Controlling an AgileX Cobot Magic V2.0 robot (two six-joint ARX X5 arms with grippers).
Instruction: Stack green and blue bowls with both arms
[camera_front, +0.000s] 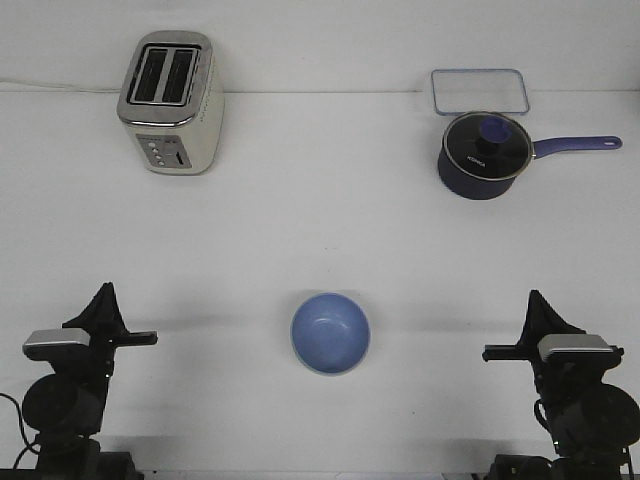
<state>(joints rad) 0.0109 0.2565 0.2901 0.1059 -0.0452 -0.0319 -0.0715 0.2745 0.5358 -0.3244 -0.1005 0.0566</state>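
The periwinkle blue bowl (330, 332) stands upright on the white table (330, 220), near the front and midway between the arms. No green bowl shows on its own; a thin pale edge runs under the blue bowl's near rim, and I cannot tell what it is. My left gripper (104, 296) is at the front left, fingers together and pointing forward, empty, well left of the bowl. My right gripper (540, 302) mirrors it at the front right, fingers together and empty.
A silver two-slot toaster (170, 102) stands at the back left. A dark navy lidded saucepan (483, 152) with a long handle stands at the back right. A clear rectangular container (479, 91) lies behind the saucepan.
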